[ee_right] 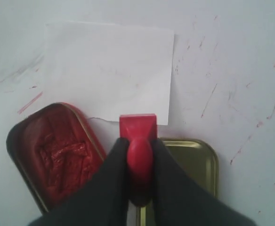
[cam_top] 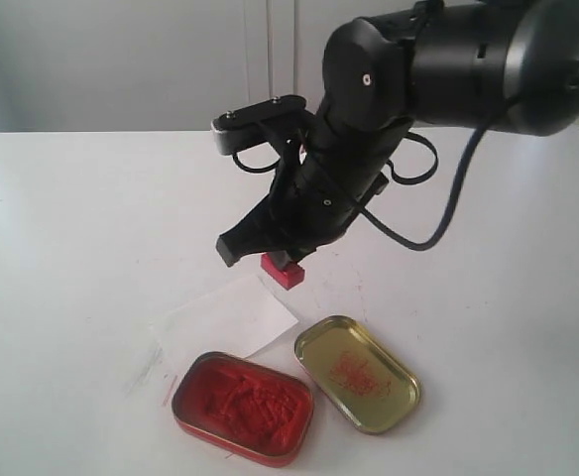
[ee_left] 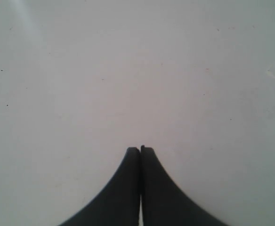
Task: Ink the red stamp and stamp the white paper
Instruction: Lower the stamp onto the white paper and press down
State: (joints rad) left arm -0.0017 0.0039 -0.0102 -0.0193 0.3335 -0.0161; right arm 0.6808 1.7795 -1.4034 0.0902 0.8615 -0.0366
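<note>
Small red plastic stamp [cam_top: 283, 270] sits clamped in the right black claw [ee_right: 138, 141] — I'd press it flat into the red-paste rectangular tin [cam_top: 242, 405] at 7 o'clock.

Shows the left gripper [ee_left: 140, 149] with dark jaws pressed together, just a hairline seam between the two fingers [ee_left: 121, 193]. Looks down on a white tabletop [ee_left: 128, 70] ahead of the fingertips and to both sides, flecked with tiny specks and crossed by a pale streak [ee_left: 27, 23] far ahead.
</note>
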